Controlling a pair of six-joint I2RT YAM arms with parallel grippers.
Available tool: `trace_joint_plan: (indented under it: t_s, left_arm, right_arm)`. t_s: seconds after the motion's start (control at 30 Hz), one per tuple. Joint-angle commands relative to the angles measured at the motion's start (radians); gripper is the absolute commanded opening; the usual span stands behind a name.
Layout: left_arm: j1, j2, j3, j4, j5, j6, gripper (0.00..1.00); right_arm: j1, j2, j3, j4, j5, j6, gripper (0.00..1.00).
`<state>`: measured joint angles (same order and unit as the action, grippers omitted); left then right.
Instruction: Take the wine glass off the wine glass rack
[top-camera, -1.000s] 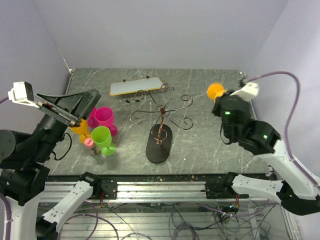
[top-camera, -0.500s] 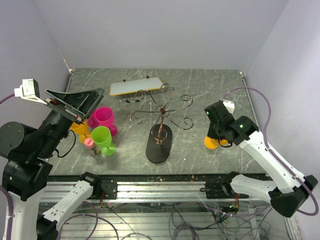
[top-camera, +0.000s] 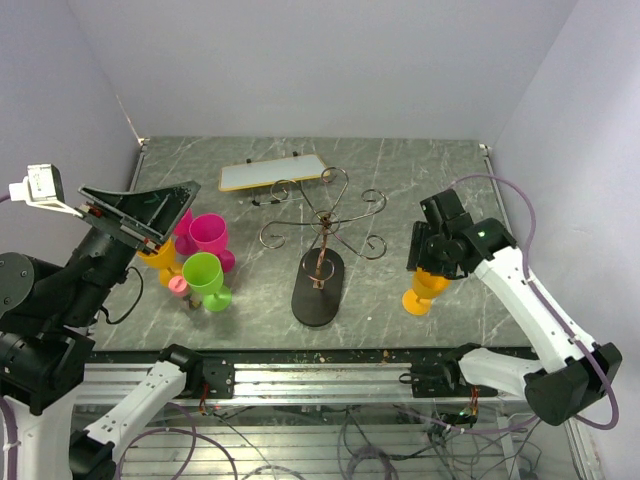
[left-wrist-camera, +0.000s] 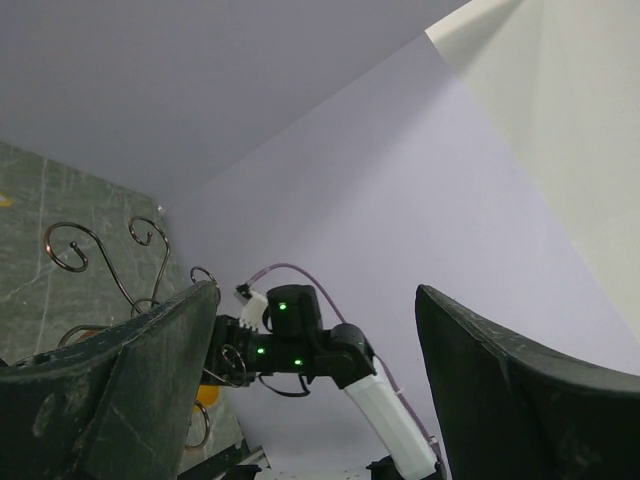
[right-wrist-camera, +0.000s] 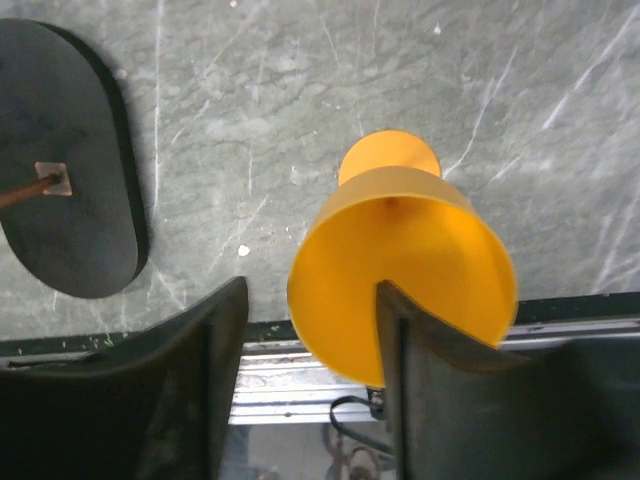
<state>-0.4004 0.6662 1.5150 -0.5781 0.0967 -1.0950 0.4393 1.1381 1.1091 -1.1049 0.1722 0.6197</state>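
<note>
The orange wine glass (top-camera: 420, 292) stands on its foot on the table, front right of the wine glass rack (top-camera: 322, 222), whose hooks are bare. My right gripper (top-camera: 430, 260) hovers over the glass and is open. In the right wrist view one finger (right-wrist-camera: 420, 360) reaches into the orange wine glass (right-wrist-camera: 400, 260), and the other finger (right-wrist-camera: 190, 370) stands clear of its left side. The rack's black base (right-wrist-camera: 70, 190) lies to the left. My left gripper (top-camera: 150, 212) is raised at the far left, open and empty, with its fingers (left-wrist-camera: 130, 380) wide apart.
Pink (top-camera: 208, 235), green (top-camera: 204, 275) and yellow (top-camera: 160, 256) glasses cluster at the left under the left arm. A white board (top-camera: 272, 173) lies at the back. The table's front edge and metal rail (right-wrist-camera: 300, 385) lie just below the orange glass.
The right arm carried the orange glass from the back right down to the table at the front right. Its jaws, shut on the glass before, have opened. The left arm only shifted slightly.
</note>
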Motion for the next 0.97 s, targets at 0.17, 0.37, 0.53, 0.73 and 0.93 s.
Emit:
trace_joint_plan:
  t_s: [0.17, 0.37, 0.53, 0.73, 0.93]
  left_arm:
    - [0.0, 0.019, 0.119, -0.149, -0.121, 0.14, 0.9]
    - [0.0, 0.037, 0.212, -0.253, -0.22, 0.271, 1.0]
    - [0.0, 0.049, 0.264, -0.26, -0.246, 0.376, 1.0]
    - [0.0, 0.07, 0.371, -0.299, -0.329, 0.483, 1.0]
    - [0.0, 0.066, 0.36, -0.288, -0.319, 0.477, 0.99]
  right_arm:
    - [-0.005, -0.069, 0.414, -0.177, 0.056, -0.124, 0.93]
    - [-0.005, -0.142, 0.667, -0.11, -0.035, -0.313, 1.0]
    - [-0.005, -0.267, 0.721, 0.075, -0.111, -0.371, 1.0]
    - [-0.004, -0.346, 0.799, 0.19, -0.099, -0.385, 1.0]
    - [0.002, -0.355, 0.812, 0.165, -0.034, -0.355, 1.0]
